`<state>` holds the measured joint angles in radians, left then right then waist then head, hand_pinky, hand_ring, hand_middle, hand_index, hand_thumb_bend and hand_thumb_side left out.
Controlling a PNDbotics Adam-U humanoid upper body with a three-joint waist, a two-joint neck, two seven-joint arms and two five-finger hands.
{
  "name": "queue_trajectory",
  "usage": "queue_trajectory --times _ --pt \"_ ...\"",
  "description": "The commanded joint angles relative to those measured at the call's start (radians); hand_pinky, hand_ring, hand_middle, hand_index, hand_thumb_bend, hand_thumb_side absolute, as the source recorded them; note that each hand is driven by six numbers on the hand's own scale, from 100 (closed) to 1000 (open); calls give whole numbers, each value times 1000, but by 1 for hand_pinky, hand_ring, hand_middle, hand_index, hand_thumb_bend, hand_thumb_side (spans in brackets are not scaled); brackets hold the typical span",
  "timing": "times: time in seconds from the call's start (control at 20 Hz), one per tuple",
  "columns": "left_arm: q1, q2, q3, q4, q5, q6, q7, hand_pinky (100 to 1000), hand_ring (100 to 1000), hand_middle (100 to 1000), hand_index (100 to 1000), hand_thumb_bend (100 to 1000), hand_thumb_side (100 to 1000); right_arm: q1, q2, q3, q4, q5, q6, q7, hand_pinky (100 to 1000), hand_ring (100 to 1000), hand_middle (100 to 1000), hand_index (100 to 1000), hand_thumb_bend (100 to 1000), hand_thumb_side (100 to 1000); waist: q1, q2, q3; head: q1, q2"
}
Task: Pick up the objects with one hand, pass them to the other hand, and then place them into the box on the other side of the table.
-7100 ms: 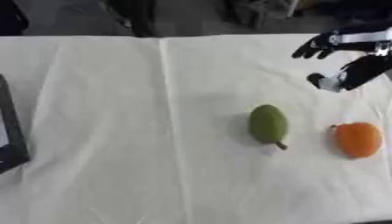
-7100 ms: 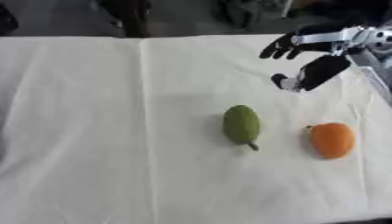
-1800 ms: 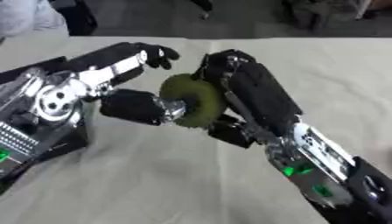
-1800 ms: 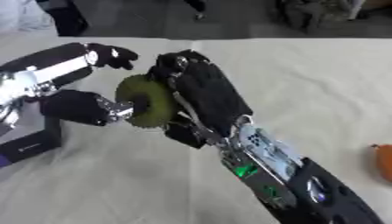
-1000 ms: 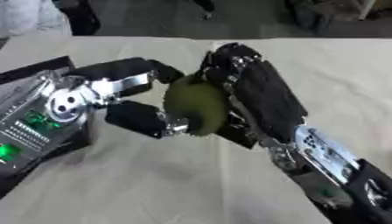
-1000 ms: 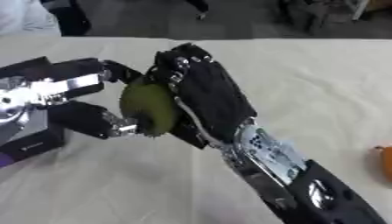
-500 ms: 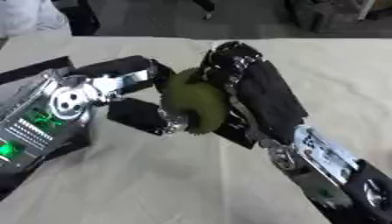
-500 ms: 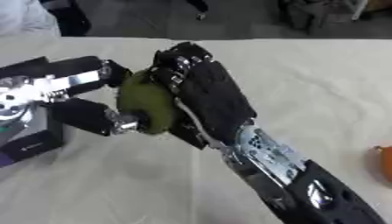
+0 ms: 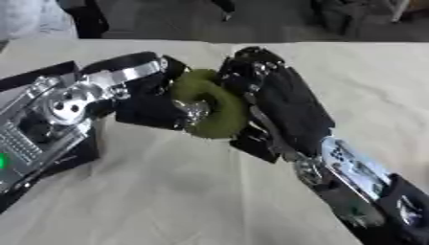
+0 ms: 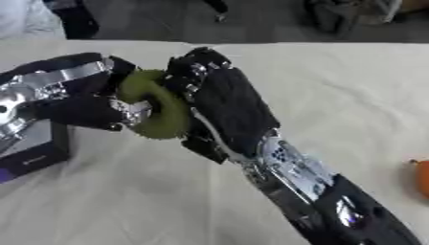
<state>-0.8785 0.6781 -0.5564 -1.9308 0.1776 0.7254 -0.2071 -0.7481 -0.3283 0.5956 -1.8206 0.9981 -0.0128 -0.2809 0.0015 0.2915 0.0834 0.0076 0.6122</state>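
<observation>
My right hand [image 9: 281,103] and left hand [image 9: 147,98] both curl round the green fruit [image 9: 209,110] in mid-air, just right of the box [image 10: 33,153] — release early and I judge it drops short onto the cloth.

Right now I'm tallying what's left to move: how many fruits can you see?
2. A green fruit is held between the left hand and right hand; an orange fruit lies at the table's right edge, partly cut off.
</observation>
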Motion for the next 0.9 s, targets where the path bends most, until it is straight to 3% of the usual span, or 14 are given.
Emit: queue_trajectory --times 0.05,0.25,0.5,0.8,0.9 --pt "-15 3 -9 11 10 26 34 685 493 299 423 100 317 -15 4 4 -8 -10 2 2 748 625 545 626 100 100 1 -16 -1 5 -12" --pt "-15 -2 -14 29 -43 54 46 642 424 225 332 100 199 -10 -11 6 -17 -12 -13 3 733 663 592 674 341 100 1 -14 -3 6 -13" --pt "-7 1 -14 50 -116 66 54 622 400 207 315 100 111 -11 -39 15 -40 21 -30 -16 751 701 645 715 520 100 -1 -15 -6 9 -14" --pt "27 14 21 73 -113 48 73 612 389 188 302 100 100 -12 -68 25 -48 46 -40 -35 752 718 736 791 477 100 -2 -16 -8 11 -18" --pt "44 24 43 70 -81 40 97 608 382 179 295 100 100 -11 -76 21 -48 54 -39 -28 757 739 782 837 438 183 -2 -15 -9 11 -17"
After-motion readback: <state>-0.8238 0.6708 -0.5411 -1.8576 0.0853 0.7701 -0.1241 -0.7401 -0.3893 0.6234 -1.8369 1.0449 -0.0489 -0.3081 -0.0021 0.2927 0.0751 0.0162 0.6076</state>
